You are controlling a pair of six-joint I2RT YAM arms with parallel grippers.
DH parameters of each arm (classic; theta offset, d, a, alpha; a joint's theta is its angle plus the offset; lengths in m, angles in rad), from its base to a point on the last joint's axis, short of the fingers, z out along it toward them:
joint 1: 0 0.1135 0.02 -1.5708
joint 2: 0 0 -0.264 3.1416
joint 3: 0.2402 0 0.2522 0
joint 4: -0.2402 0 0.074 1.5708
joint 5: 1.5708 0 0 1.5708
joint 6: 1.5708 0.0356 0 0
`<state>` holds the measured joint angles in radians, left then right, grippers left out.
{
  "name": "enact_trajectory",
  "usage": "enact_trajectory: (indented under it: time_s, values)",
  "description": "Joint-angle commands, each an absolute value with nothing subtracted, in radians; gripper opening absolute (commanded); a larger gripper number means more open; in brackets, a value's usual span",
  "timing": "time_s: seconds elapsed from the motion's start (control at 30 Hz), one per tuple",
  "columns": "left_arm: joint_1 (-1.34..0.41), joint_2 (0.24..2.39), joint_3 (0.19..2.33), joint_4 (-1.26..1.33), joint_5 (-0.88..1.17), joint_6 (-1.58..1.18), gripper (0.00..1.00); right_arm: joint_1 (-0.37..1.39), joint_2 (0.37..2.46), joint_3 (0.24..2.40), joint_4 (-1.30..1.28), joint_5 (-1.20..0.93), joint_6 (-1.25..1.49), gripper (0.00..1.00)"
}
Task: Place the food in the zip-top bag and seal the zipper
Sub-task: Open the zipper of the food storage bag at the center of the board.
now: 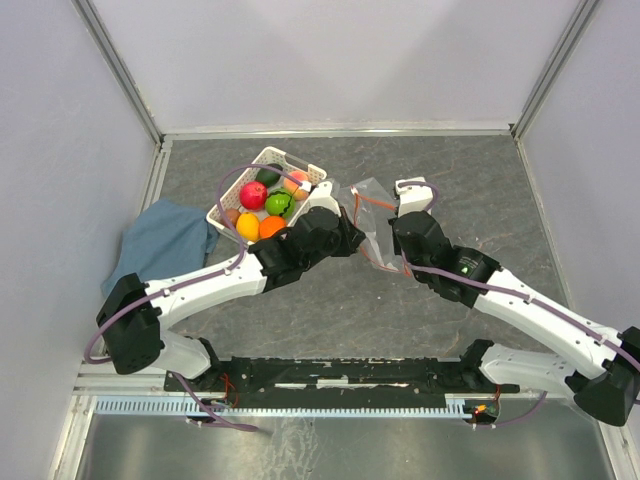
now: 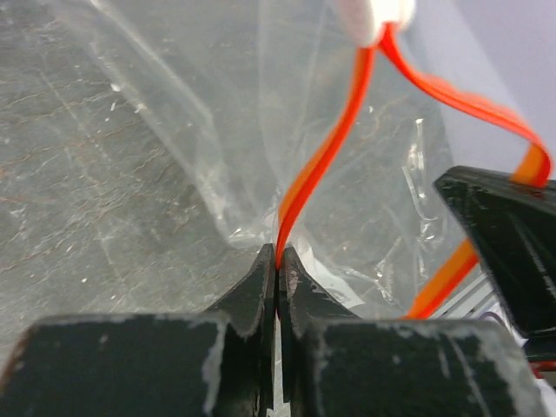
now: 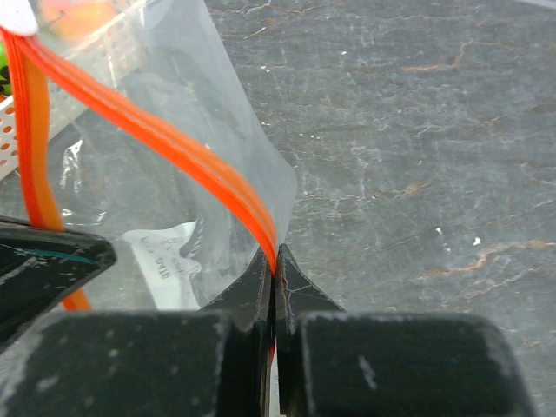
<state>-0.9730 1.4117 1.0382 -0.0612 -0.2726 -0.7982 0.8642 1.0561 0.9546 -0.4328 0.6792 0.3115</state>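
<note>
The clear zip-top bag point(image 1: 372, 193) hangs open between my two grippers, lifted off the table. My left gripper point(image 2: 278, 254) is shut on one side of the red-orange zipper point(image 2: 326, 148). My right gripper point(image 3: 275, 258) is shut on the other side of the zipper point(image 3: 174, 156). The white slider point(image 2: 373, 13) sits at the far end of the mouth. The food lies in the white lattice basket point(image 1: 222, 208): red apple point(image 1: 253, 194), green round one point(image 1: 279, 204), lemon point(image 1: 248, 226), orange point(image 1: 271, 226), peach point(image 1: 296, 181), avocado point(image 1: 267, 176). The bag point(image 3: 200, 87) holds no fruit.
A blue cloth point(image 1: 165, 240) lies left of the basket. The basket stands just left of the left gripper point(image 1: 355, 232), its edge showing in the right wrist view point(image 3: 9, 139). The right gripper point(image 1: 393, 240) is close beside the left. Grey walls enclose the table.
</note>
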Motion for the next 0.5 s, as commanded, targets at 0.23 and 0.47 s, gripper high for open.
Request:
enact_trajectory:
  time_s: [0.23,0.47]
  values:
    - [-0.977,1.359,1.16,-0.361,-0.336,-0.657,0.03,0.865,0.957,0.942,-0.51,0.74,0.158,0.03]
    - [-0.975,1.404,1.224,-0.408,-0.333,-0.613,0.03,0.862,0.966,0.966,-0.593,0.798,0.14,0.03]
